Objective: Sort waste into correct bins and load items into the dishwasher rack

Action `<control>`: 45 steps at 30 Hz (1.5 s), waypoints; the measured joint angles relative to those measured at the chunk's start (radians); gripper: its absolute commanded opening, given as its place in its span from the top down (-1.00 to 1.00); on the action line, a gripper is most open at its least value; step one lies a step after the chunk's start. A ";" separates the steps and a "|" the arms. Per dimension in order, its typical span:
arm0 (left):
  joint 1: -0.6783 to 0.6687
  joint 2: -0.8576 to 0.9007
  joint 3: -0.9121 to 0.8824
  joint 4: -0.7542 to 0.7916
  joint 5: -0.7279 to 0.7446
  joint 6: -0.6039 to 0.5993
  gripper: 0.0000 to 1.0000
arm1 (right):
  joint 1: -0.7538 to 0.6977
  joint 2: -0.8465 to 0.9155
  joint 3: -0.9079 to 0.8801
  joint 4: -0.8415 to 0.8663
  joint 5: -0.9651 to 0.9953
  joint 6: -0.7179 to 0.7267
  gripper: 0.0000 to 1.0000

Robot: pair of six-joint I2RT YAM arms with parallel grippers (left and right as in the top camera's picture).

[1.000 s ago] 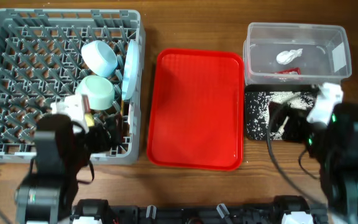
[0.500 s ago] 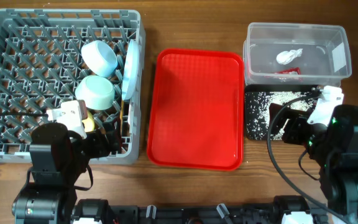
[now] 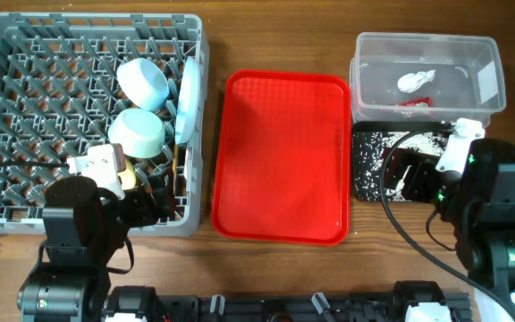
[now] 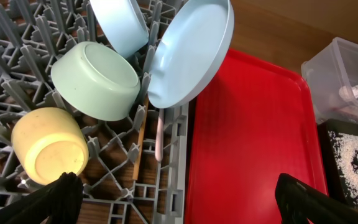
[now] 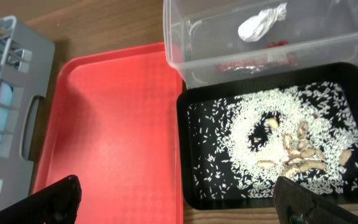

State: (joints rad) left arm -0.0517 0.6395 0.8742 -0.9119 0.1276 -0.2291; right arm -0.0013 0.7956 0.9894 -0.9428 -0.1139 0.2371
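The grey dishwasher rack (image 3: 25,89) holds the pale blue bowl (image 3: 141,82), pale green bowl (image 3: 139,132), upright blue plate (image 3: 186,98) and yellow cup (image 4: 48,145). A chopstick (image 4: 140,143) and the white fork handle (image 4: 159,137) lie in the rack under the plate. My left gripper (image 4: 179,205) is open and empty over the rack's near right corner. The clear tub (image 3: 365,89) holds the tissue (image 3: 416,80) and the wrapper (image 3: 414,103). The black tray (image 5: 188,149) holds rice scraps (image 5: 260,143). My right gripper (image 5: 182,208) is open and empty over the tray.
A bare red tray (image 3: 284,156) lies between the rack and the bins, also in the left wrist view (image 4: 253,137) and the right wrist view (image 5: 117,124). Wooden tabletop shows around everything.
My left arm has barely moved. My right arm has shifted slightly left over the black tray. Nothing else has moved.
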 measured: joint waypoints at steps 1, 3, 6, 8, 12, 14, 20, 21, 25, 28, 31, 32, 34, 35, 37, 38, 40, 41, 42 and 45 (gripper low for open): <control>0.000 0.000 0.000 0.000 0.000 0.000 -1.00 | 0.000 -0.013 0.000 0.000 0.006 0.000 -0.99; 0.000 0.000 0.000 0.000 0.000 0.000 -1.00 | 0.000 -0.060 -0.004 0.009 0.016 0.000 -1.00; 0.000 0.000 0.000 0.000 0.000 0.000 -1.00 | 0.000 -0.158 -0.043 0.094 0.023 -0.008 -0.99; 0.000 0.000 0.000 0.000 0.000 0.000 -1.00 | 0.000 -0.248 -0.101 0.156 0.026 -0.011 -1.00; 0.000 0.000 0.000 0.000 0.000 0.002 -1.00 | 0.001 -0.412 -0.228 0.262 0.021 -0.015 -0.99; 0.000 0.000 0.000 0.000 0.000 0.003 -1.00 | 0.007 -0.480 -0.292 0.318 0.018 -0.016 -0.99; 0.000 0.000 -0.001 0.000 0.000 0.005 -1.00 | 0.030 -0.681 -0.528 0.581 0.016 -0.013 -0.99; 0.000 0.000 -0.002 0.000 0.000 0.006 -1.00 | 0.033 -0.713 -0.569 0.632 0.014 -0.008 -1.00; 0.000 0.000 -0.002 -0.001 0.000 0.007 -1.00 | 0.035 -0.773 -0.692 0.810 0.013 0.021 -1.00; 0.000 0.000 -0.002 0.000 0.000 0.007 -1.00 | 0.036 -0.776 -0.766 0.894 0.015 0.032 -1.00; 0.000 0.000 -0.002 0.000 0.000 0.007 -1.00 | 0.036 -0.776 -0.824 0.940 0.020 0.036 -1.00; 0.000 0.000 -0.002 0.000 0.000 0.007 -1.00 | 0.037 -0.776 -0.829 0.942 0.021 0.039 -1.00; 0.000 0.000 -0.002 0.000 0.000 0.007 -1.00 | 0.037 -0.776 -0.874 1.007 0.026 0.039 -0.99; 0.000 0.000 -0.002 0.000 0.000 0.007 -1.00 | 0.037 -0.777 -0.885 1.027 0.029 0.039 -1.00; 0.000 0.000 -0.002 0.000 0.000 0.007 -1.00 | 0.037 -0.777 -0.918 1.085 0.033 0.037 -1.00; 0.000 0.000 -0.002 0.000 0.000 0.007 -1.00 | 0.037 -0.777 -0.939 1.115 0.034 0.034 -1.00; 0.000 0.000 -0.002 0.000 0.000 0.007 -1.00 | 0.037 -0.778 -0.966 1.126 0.037 0.023 -1.00; 0.000 0.000 -0.002 0.000 0.000 0.007 -1.00 | 0.038 -0.778 -0.974 1.120 0.037 0.017 -0.99; 0.000 0.000 -0.002 0.000 0.000 0.007 -1.00 | 0.039 -0.778 -0.980 1.113 0.037 0.005 -0.99; 0.000 0.000 -0.002 0.000 0.000 0.007 -1.00 | 0.043 -0.779 -0.982 1.069 0.037 -0.049 -0.99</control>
State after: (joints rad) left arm -0.0517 0.6395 0.8722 -0.9119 0.1276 -0.2222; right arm 0.0418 0.0170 0.0071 0.1261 -0.0765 0.1879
